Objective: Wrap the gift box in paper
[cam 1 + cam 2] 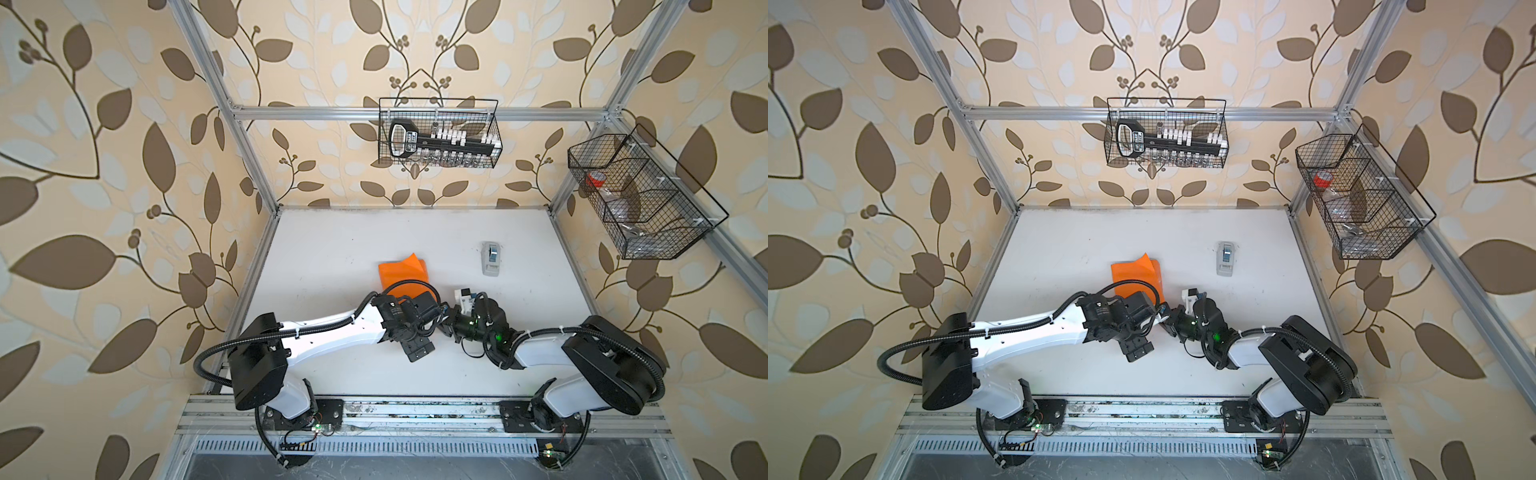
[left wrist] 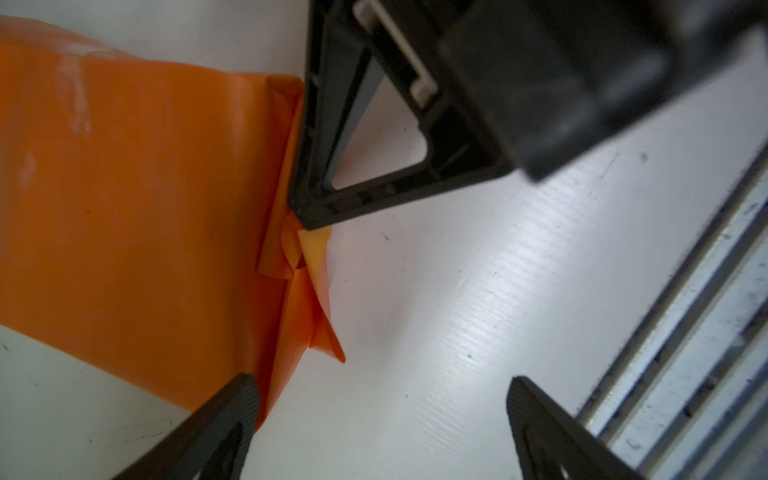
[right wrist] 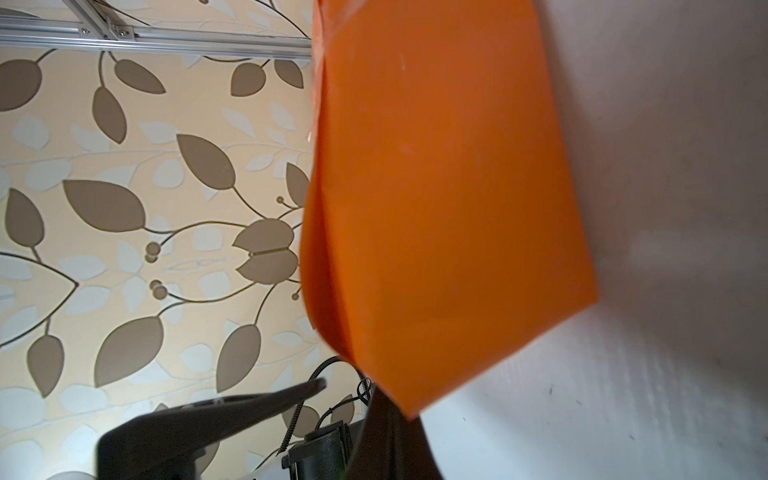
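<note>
Orange paper (image 1: 403, 272) sits mid-worktop (image 1: 332, 241), box hidden inside, I reckon. Left gripper (image 2: 380, 409) spread wide; right gripper (image 2: 305, 214) pressed together, its tip pushing on the folded end. Thin, slippery, springy stuff, so pin the creases.

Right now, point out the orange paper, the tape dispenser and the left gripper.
orange paper (image 1: 401, 272): in a top view, upper face.
tape dispenser (image 1: 491, 259): in a top view, grey body.
left gripper (image 2: 380, 378): left wrist view, between open fingertips.
</note>
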Tool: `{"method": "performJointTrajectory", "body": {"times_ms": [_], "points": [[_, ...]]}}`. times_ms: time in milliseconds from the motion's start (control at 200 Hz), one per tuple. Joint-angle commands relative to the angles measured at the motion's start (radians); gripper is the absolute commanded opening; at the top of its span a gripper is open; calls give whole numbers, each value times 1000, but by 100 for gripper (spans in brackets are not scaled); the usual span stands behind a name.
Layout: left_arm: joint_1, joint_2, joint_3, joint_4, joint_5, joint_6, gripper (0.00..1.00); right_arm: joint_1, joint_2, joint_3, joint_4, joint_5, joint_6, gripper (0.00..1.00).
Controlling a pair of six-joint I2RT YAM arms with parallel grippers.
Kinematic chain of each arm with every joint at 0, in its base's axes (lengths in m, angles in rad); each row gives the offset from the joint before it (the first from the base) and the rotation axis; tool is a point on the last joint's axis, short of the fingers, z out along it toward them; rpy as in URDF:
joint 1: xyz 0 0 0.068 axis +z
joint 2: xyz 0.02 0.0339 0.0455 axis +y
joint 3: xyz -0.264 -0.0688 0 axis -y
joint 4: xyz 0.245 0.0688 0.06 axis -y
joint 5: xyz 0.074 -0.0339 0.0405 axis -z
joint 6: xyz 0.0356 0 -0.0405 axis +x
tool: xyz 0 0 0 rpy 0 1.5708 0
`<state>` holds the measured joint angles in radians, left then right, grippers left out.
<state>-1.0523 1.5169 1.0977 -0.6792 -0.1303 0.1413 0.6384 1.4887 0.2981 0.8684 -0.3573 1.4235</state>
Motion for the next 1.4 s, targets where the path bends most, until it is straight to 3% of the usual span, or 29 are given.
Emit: {"method": "performJointTrajectory", "body": {"times_ms": [0, 175, 435, 815, 1000, 1224, 1394], "points": [[-8, -3, -24, 78, -160, 68, 97, -6, 10, 29, 57, -17, 44, 0], [1, 24, -56, 155, -277, 104, 98, -10, 11, 27, 60, -24, 49, 0], [79, 13, -88, 221, -194, 69, 92, -10, 21, 22, 72, -26, 54, 0], [109, 12, -119, 244, -149, 58, 71, -11, 35, 25, 92, -28, 61, 0], [116, 15, -114, 247, -146, 55, 54, -10, 36, 27, 93, -30, 60, 0], [126, 29, -113, 246, -137, 31, 53, -10, 25, 24, 88, -25, 50, 0], [136, 37, -107, 240, -131, 23, 53, -15, -55, 12, -2, 6, 4, 34]]}}
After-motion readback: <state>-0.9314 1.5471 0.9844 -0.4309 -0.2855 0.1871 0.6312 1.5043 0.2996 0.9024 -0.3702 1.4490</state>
